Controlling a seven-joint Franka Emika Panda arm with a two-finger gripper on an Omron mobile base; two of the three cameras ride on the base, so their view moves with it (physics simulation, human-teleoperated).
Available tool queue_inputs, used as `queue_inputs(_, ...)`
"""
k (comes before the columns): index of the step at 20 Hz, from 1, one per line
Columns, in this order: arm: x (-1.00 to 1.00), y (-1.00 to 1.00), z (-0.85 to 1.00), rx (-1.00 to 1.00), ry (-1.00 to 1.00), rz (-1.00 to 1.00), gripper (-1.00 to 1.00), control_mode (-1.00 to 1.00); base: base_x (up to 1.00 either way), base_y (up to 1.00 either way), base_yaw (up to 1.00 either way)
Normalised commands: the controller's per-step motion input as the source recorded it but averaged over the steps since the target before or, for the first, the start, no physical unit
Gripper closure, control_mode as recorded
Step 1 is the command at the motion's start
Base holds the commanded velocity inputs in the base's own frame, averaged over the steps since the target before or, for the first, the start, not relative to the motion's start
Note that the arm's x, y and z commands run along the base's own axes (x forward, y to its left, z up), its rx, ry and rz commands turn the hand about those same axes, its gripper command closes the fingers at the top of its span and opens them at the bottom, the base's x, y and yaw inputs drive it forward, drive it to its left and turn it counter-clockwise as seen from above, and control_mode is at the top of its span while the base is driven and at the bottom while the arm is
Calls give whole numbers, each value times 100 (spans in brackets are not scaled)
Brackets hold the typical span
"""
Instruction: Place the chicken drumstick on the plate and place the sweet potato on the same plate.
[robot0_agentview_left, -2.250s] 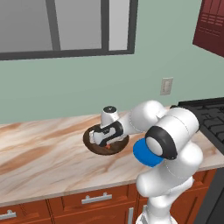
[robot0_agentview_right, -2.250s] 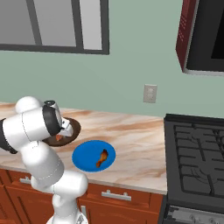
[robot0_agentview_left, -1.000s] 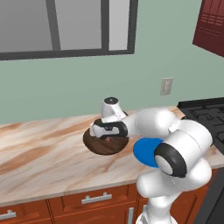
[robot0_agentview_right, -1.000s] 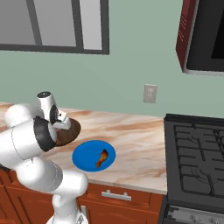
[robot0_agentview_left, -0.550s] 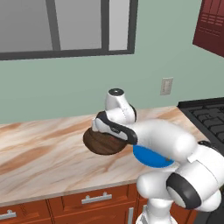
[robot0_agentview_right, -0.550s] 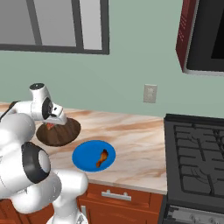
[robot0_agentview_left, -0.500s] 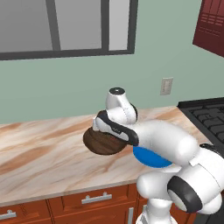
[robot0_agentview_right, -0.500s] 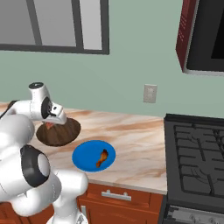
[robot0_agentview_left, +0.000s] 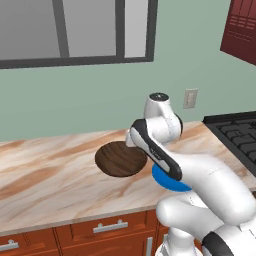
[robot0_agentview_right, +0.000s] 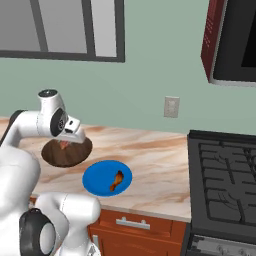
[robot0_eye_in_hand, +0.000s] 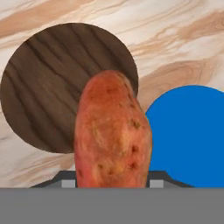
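The sweet potato (robot0_eye_in_hand: 113, 131) is gripped in the hand (robot0_agentview_right: 64, 145) above the wooden dish (robot0_eye_in_hand: 52, 78); premature release would miss the plate (robot0_eye_in_hand: 192, 135).

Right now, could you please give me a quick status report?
Claw shut on sweet potato, above the wooden dish. Chicken drumstick on blue plate. Nothing in the way.

We see the plate (robot0_agentview_right: 102, 178) on the marble counter (robot0_agentview_right: 155, 165), the chicken drumstick (robot0_agentview_right: 117, 181) lying on it. Just left of the plate sits the wooden dish (robot0_agentview_right: 62, 155); well right, the stove (robot0_agentview_right: 222, 185).
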Motion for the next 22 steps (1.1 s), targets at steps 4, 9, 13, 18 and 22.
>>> queue_inputs(4, -41, -86, 18, 0, 8, -2, 100, -100, 0, 0, 0)
queue_inputs(9, -21, -74, 1, 0, 13, -2, 100, -100, 0, 0, 0)
queue_inputs(13, 0, -57, -11, 0, 11, 0, 100, -100, 0, 0, 0)
queue_inputs(18, 10, -30, -36, 0, 10, 0, 100, -100, 0, 0, 0)
queue_inputs(22, 12, -15, -56, 0, 7, 0, 100, -100, 0, 0, 0)
